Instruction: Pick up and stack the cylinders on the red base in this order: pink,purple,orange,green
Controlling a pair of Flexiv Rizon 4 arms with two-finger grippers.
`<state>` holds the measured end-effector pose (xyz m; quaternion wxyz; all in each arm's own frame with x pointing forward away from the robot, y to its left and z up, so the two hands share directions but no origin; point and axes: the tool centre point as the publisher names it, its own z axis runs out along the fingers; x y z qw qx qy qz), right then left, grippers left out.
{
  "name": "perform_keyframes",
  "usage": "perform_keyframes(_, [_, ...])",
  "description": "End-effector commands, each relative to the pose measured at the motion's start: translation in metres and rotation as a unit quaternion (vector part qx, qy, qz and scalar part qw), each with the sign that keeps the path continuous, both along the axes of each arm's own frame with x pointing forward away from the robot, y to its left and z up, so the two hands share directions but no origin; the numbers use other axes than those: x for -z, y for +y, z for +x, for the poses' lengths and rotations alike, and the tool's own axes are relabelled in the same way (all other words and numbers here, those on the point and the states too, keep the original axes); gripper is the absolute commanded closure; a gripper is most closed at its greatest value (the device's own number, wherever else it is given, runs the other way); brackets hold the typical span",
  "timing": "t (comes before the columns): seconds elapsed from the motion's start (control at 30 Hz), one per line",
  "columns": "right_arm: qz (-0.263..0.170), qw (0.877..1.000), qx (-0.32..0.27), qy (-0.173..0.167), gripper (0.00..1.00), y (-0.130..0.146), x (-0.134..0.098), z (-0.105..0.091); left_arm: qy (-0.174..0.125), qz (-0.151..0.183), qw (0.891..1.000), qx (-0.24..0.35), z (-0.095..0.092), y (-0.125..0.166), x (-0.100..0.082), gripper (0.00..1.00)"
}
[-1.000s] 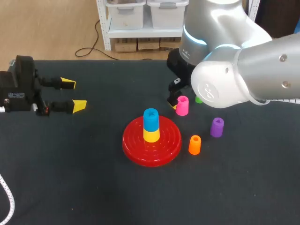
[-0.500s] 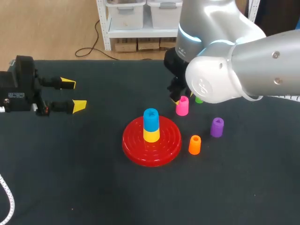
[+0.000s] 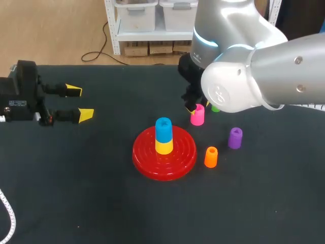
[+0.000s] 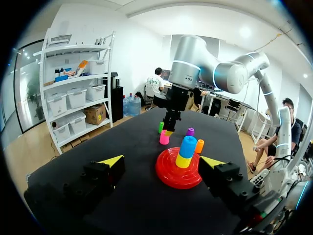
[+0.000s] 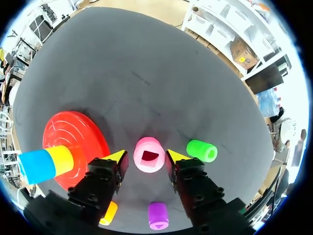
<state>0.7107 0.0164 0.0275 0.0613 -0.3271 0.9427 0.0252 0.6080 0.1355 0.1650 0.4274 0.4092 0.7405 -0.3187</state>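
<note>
Step in hand: the pink cylinder (image 5: 148,154) is judged to be the piece being taken up, as the first in the stated order.
Right gripper (image 5: 144,155): closed on the pink cylinder, one yellow tip on each side. A clamp from both sides is seen, so it is recorded as closed.
Left gripper (image 3: 80,102): held over the left part of the surface (image 3: 101,193), fingers apart, nothing between them, well apart from all the pieces.
Governing relation: the pink cylinder stands upright with its hollow end up. Its long axis is vertical and in line with the right gripper's approach, and it is centred between the fingers. A lift is judged to be needed.
Nearer arm: the right, plainly.
Red base (image 3: 144,157): near the pink cylinder, towards the robot and to its left. A yellow cylinder (image 3: 163,147) is seated on it, with a blue cylinder (image 3: 163,129) on top.
Other pieces: the purple cylinder (image 3: 234,138) and the orange cylinder (image 3: 210,157) stand upright to the right of the base. The green cylinder (image 5: 201,151) stands upright just beside the pink one.
Progress: none of the four named cylinders is on the base.
Risk: the green cylinder lies close to one finger and could be nudged.
</note>
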Motion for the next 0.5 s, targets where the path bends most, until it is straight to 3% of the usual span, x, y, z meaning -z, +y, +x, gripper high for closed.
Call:
perform_keyframes(0.03, [0.001, 1.0, 0.001, 0.0, 0.53, 0.0009, 0.0015, 0.0008, -0.004, -0.003, 1.0, -0.002, -0.0001, -0.0002, 0.0023, 0.0])
perform_keyframes(0.5, [0.001, 1.0, 0.006, 0.002, 0.56, -0.0026, 0.0034, 0.0, -0.004, -0.003, 1.0, -0.002, -0.0001, -0.0002, 0.0023, 0.0])
